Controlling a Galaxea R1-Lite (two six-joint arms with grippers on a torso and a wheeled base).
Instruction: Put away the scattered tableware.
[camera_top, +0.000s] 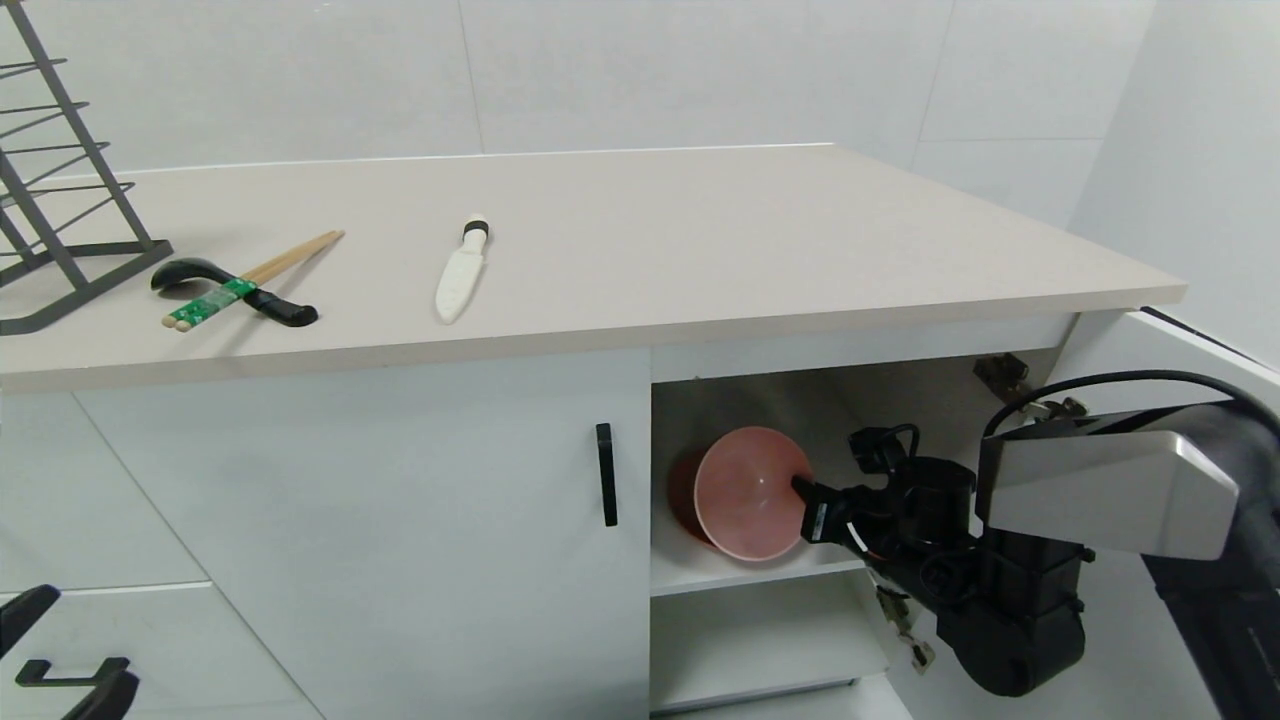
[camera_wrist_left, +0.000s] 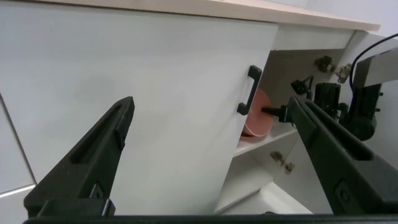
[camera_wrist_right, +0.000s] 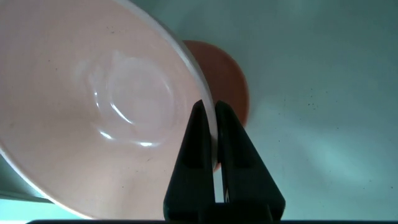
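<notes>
Your right gripper (camera_top: 808, 497) sits inside the open cabinet (camera_top: 745, 400), clamped on the rim of the pink bowl (camera_top: 745, 490), which stands on edge on the upper shelf. Your left gripper (camera_wrist_left: 211, 109) hangs low, spread wide. The countertop (camera_top: 700, 230) holds chopsticks (camera_top: 255, 275), a black spoon (camera_top: 200, 272) and a white knife (camera_top: 460, 275).

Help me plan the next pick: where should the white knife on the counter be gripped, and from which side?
Probably from above: the white knife lies flat on the countertop. Take its narrow handle, at the far end, fingers across its width.
</notes>
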